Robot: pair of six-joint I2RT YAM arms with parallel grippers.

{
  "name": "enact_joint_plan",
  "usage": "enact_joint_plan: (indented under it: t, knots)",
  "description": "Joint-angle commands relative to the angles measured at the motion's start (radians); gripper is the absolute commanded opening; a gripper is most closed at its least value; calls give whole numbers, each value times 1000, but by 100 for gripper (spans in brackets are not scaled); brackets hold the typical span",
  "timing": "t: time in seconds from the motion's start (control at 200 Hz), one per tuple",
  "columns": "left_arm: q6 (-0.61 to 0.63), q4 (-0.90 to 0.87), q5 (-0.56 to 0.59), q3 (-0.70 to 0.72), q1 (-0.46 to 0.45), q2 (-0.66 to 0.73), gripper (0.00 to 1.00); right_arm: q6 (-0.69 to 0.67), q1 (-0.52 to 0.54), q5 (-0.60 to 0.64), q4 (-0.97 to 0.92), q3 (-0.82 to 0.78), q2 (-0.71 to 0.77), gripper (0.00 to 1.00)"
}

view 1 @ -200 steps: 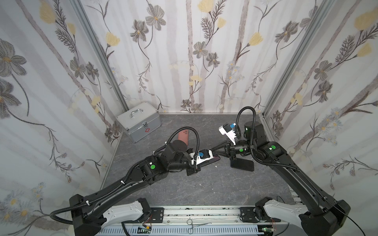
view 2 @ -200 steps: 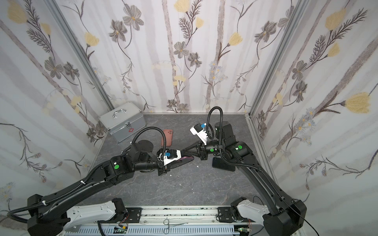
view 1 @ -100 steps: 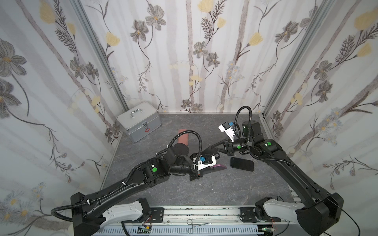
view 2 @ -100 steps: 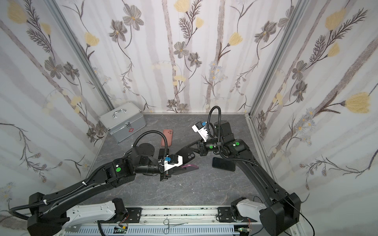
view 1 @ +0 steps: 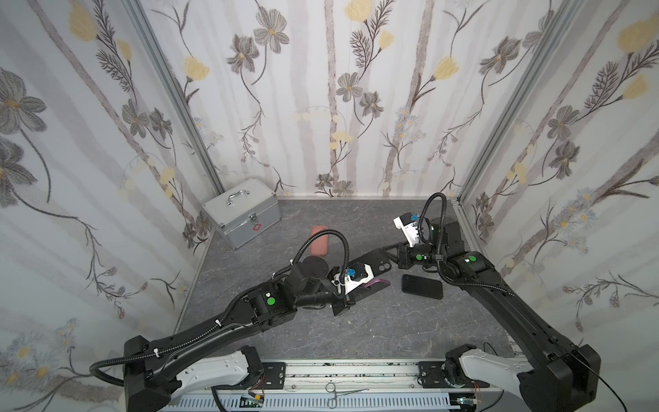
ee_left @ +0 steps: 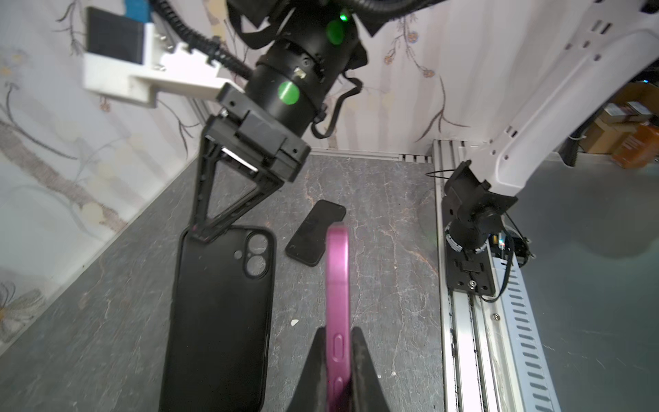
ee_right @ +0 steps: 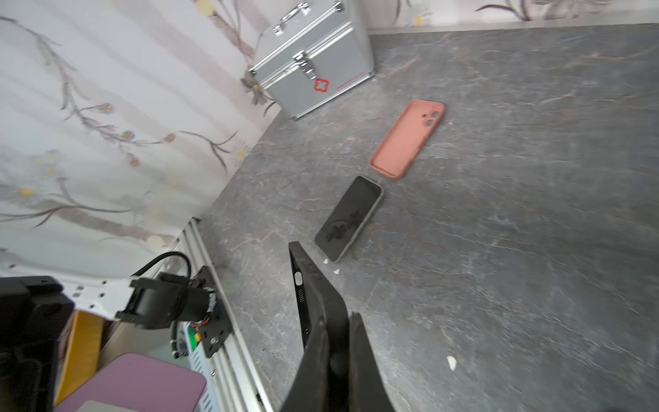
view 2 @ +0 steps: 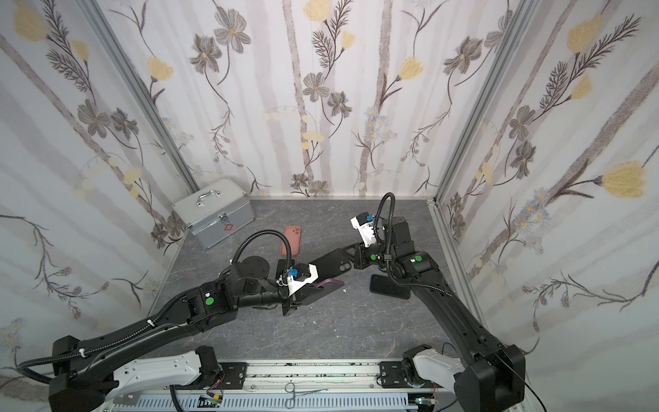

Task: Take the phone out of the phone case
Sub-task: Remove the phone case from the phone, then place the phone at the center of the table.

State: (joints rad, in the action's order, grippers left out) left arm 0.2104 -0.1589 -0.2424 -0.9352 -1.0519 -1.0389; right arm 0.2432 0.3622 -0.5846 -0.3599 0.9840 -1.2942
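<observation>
The pink phone [ee_left: 337, 281] is out of its case and held edge-on in my left gripper [ee_left: 337, 333], which is shut on its sides. In both top views the phone [view 1: 378, 284] [view 2: 332, 283] pokes out past the left gripper [view 1: 360, 286] well above the table. My right gripper [ee_right: 337, 317] is shut on the rim of the empty black phone case [ee_right: 313, 285]. The case [view 1: 374, 265] [view 2: 333, 265] hangs tilted beside the phone, apart from it, with its camera cutout toward the right gripper [view 1: 390, 255]. From the left wrist the case [ee_left: 221, 314] shows its inside.
A black phone [view 1: 422, 286] lies flat under the right arm. A salmon case [ee_right: 406, 139] and a dark phone [ee_right: 349, 217] lie near the middle back. A silver box [view 1: 242, 212] stands at the back left corner. Walls close three sides; a rail [view 1: 338, 371] runs along the front.
A second ago phone and case were together between both grippers. The case has come off: the right gripper has drawn it down and back, and the left holds the bare pink phone toward the front.
</observation>
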Motion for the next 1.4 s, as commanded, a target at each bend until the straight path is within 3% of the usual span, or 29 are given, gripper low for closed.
enact_joint_plan:
  t: [0.0,0.13,0.255,0.46,0.704,0.859,1.394]
  knots:
    - [-212,170,149,38,6,2,0,107,-10,245,94,-49,44,0]
    - [-392,239,236,86,25,-18,0,165,-11,417,100,-106,100,0]
    - [-567,273,229,106,101,-57,0,234,-18,518,104,-136,126,0]
    - [-779,286,109,117,256,-168,0,240,-28,471,148,-203,160,0]
    - [-855,293,-17,105,373,-302,0,215,-39,338,119,-198,127,0]
    - [-901,295,-50,90,427,-385,0,229,-40,347,136,-205,121,0]
    - [-977,290,-59,27,465,-616,0,262,-46,257,159,-185,-61,0]
